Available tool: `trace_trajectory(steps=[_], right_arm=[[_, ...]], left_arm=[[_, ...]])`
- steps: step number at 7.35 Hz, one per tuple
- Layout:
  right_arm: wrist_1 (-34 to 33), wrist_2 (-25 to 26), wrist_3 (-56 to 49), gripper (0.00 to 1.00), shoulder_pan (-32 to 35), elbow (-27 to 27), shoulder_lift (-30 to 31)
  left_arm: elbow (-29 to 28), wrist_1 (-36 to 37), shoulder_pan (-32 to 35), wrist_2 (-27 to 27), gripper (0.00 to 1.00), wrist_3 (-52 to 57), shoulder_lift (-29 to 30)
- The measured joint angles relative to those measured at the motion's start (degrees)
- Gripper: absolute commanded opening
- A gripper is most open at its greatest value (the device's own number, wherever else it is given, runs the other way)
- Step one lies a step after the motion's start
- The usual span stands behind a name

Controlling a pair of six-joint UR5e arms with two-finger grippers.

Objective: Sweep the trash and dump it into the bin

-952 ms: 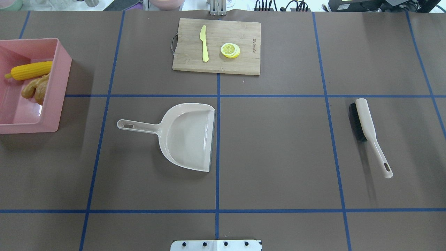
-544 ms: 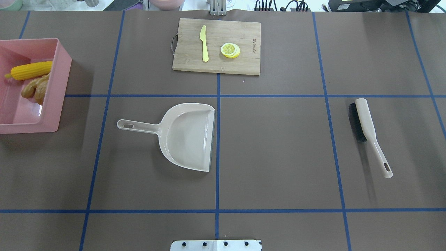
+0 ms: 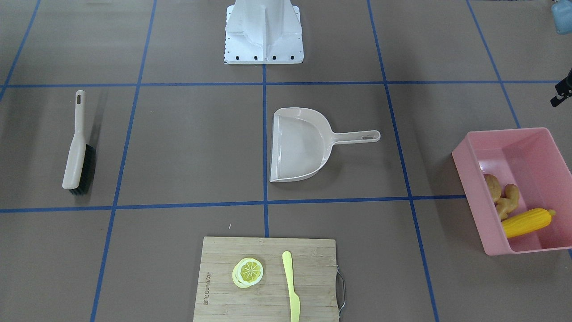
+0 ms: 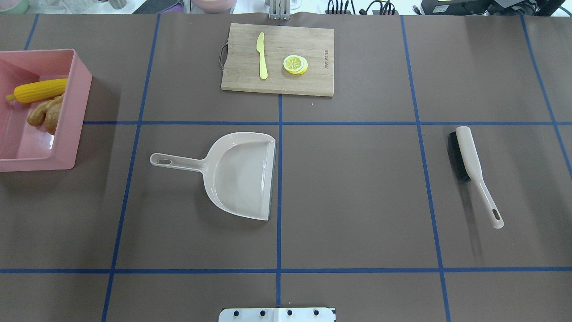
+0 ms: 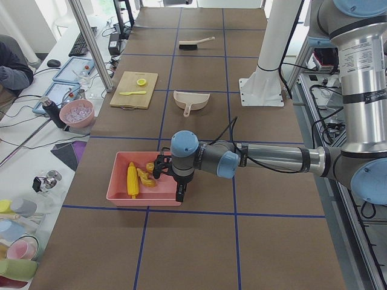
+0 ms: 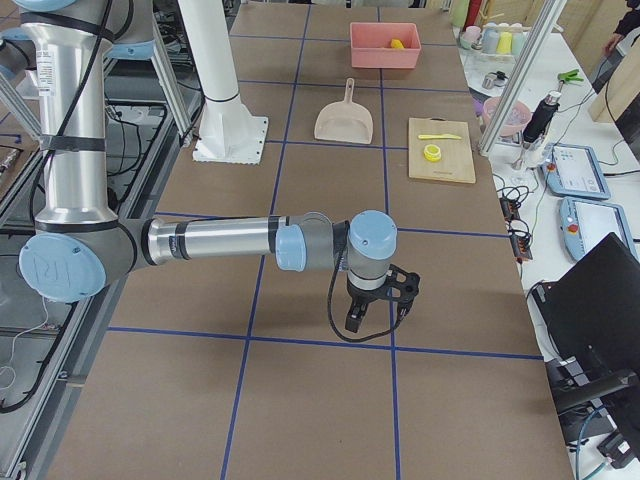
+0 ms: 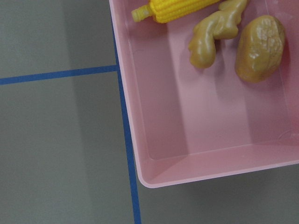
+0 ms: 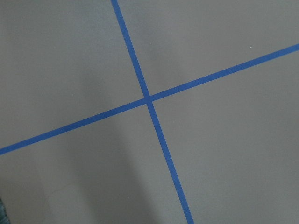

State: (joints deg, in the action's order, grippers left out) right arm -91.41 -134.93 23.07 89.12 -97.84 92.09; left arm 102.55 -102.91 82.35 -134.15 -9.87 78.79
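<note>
- Seemingly the task is all but finished: the corn cob (image 4: 40,90), the potato (image 7: 260,49) and the ginger root (image 7: 215,30) are all seen lying together inside the pink bin (image 4: 78,112), which is set at the tabletop's end on the robot's left.
- The dustpan (image 4: 241,174) is laid flat near the middle of the tabletop with nothing in it, and the brush (image 4: 469,161) is laid well apart on the right; neither is held.
- Little is judged to be left beyond parking the arms.
- The left gripper (image 5: 175,184) is hung by a corner of the bin. Its fingers are parted wide, and nothing is touched.
- The right gripper (image 6: 375,315) is hung over a crossing of blue tape lines, far from the tools. The spread of its fingers is likewise wide.
</note>
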Motion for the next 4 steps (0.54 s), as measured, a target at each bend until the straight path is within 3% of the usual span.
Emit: trace_trajectory(steps=[4], right_arm=[[0.3,0.0,-0.3,1.00,-0.2,-0.6,0.8]], left_arm=[[-2.4,0.6,2.8,-4.2,0.99,-0.9,-0.4]])
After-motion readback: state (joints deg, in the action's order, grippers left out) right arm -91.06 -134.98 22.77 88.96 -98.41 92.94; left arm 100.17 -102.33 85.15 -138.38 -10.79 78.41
